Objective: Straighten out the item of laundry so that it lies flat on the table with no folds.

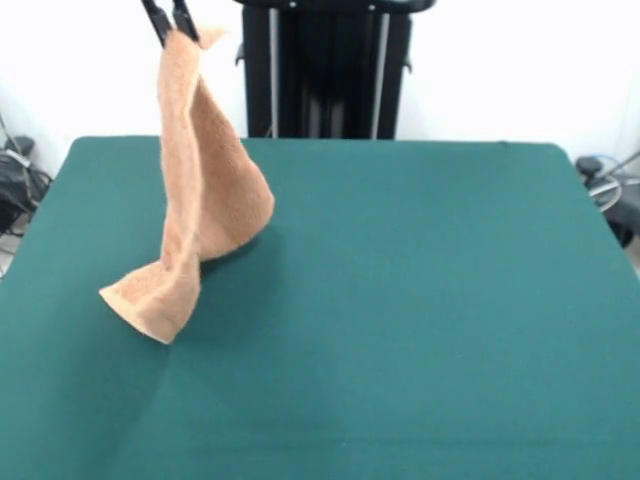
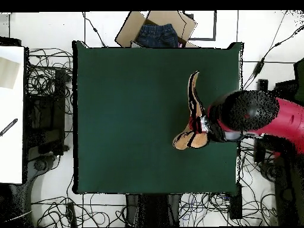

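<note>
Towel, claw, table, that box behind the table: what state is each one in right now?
Towel: hanging, top corner pinched, bottom end trailing folded on the table.
Gripper: jaws shut on the towel's top corner.
Table: green top, bearing only the towel's lower end.
Cardboard box: open, dark cloth inside.

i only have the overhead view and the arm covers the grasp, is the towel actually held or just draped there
Observer: Held. In the front view the fingers of the gripper are shut on the top corner of the peach towel, up near the picture's top edge.
Operator: ok so is it fully off the table
Observer: No. It hangs as a narrow, folded strip, and its lower end rests on the green table.
</note>
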Motion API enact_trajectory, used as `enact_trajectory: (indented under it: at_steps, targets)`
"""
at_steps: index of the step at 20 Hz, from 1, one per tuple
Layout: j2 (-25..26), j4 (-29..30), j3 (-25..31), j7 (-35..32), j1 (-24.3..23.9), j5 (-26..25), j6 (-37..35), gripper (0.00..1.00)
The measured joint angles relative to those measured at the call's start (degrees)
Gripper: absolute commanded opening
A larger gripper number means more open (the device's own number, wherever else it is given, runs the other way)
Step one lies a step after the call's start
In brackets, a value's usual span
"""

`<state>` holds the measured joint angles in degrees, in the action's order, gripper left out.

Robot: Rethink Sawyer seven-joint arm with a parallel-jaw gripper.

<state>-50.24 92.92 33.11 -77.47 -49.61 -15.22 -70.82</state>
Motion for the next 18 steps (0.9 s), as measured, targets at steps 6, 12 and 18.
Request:
enact_trajectory:
  at_steps: [6, 12, 18]
  targets:
    - [-1.67, 4.29, -0.04, 0.00, 1.84, 0.01, 4.33, 0.00]
    - [-2.97, 6.83, -0.27, 0.00, 5.34, 0.01, 7.09, 0.00]
    - [-3.87, 8.45, -1.35, -0.03, 9.31, 0.04, 9.62, 0.00]
